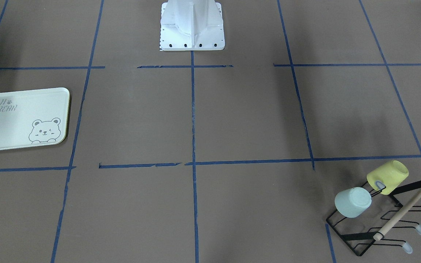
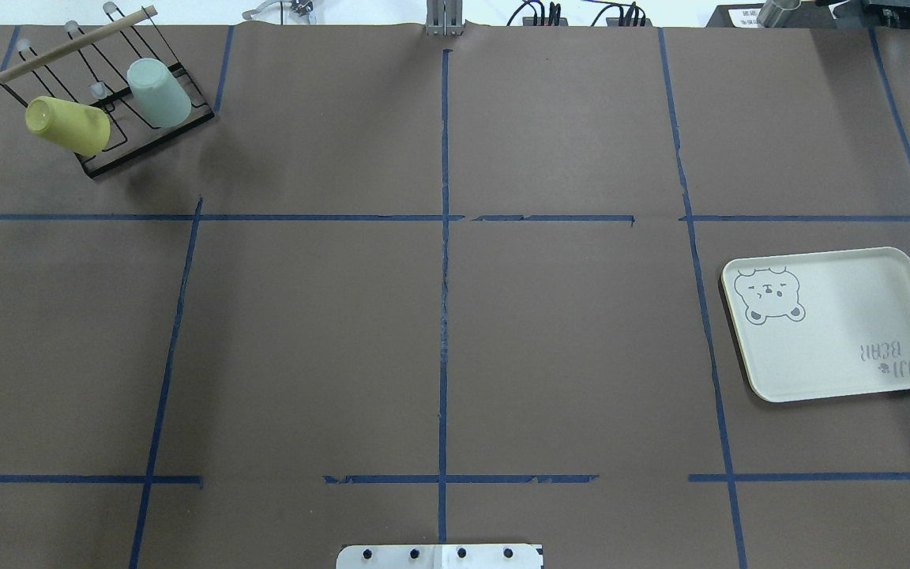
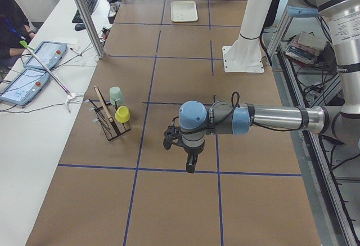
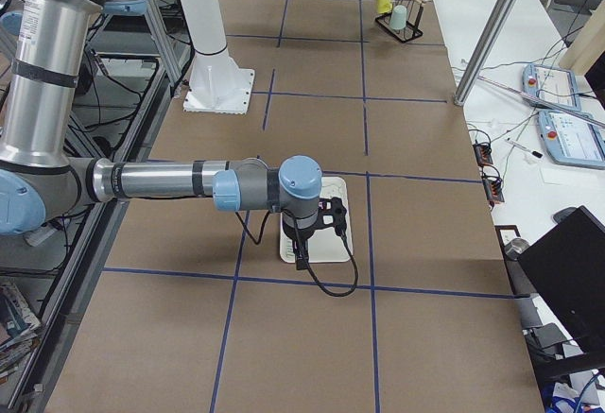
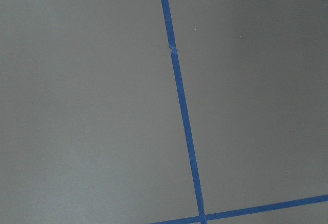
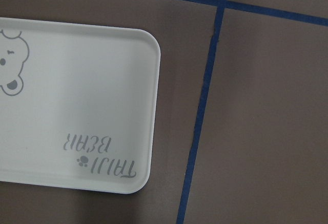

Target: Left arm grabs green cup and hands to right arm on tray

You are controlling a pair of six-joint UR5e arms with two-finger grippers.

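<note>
Nothing is done yet: the green cup (image 1: 353, 202) sits on the rack (image 1: 404, 210), the tray (image 1: 13, 126) well apart from it. I cannot tell whether my left fingers (image 3: 192, 164) or right fingers (image 4: 301, 250) are open.

One green cup (image 1: 353, 202), one yellow cup (image 1: 387, 176), one rack (image 1: 404, 210), one tray (image 1: 16, 126).

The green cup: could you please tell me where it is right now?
In the overhead view the green cup rests on the black wire rack, beside the yellow cup, in the far corner of the table on the robot's left.
</note>
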